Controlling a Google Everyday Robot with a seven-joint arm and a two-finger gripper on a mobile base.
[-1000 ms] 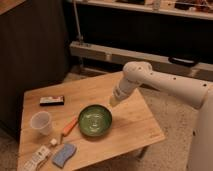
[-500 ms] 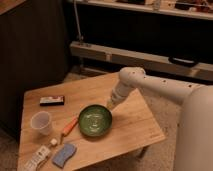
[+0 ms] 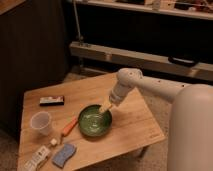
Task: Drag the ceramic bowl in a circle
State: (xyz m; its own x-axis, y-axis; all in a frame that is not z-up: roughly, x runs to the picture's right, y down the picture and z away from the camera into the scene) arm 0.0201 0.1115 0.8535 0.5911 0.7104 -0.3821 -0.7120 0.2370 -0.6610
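The ceramic bowl [image 3: 93, 121] is round, shallow and glossy dark green with pale glints inside. It sits near the middle of the wooden table [image 3: 135, 125]. My white arm reaches in from the right. My gripper [image 3: 105, 108] points down at the bowl's upper right rim, its tip at or just inside the rim.
A translucent plastic cup [image 3: 41, 123] stands left of the bowl. An orange item [image 3: 69, 127] lies beside the bowl's left edge. A blue sponge [image 3: 64, 155] and a small white packet [image 3: 36, 159] lie at the front left. A dark flat box [image 3: 52, 101] lies at the back left.
My arm has moved down, bringing the gripper from just above the bowl's upper right rim closer to it. The bowl has stayed in place.
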